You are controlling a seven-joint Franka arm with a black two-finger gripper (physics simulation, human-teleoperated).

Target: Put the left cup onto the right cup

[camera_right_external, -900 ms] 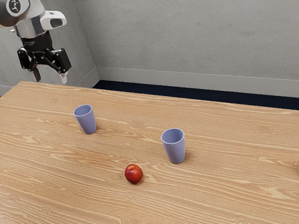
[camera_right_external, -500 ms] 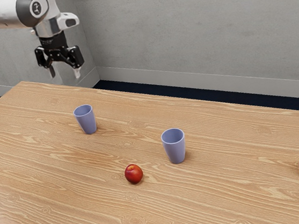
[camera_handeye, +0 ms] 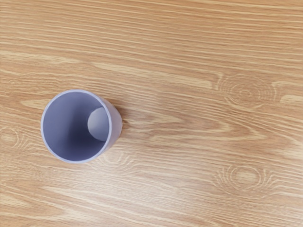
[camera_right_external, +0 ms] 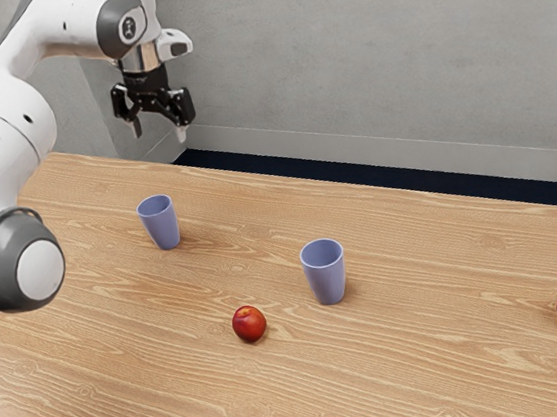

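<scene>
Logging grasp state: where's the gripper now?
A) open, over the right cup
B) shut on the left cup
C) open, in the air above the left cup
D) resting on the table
C: the gripper hangs open and empty, high above the left cup, touching nothing.

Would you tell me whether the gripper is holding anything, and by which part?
Nothing is held: the gripper hangs open above the table, well apart from the left cup standing on it.
</scene>
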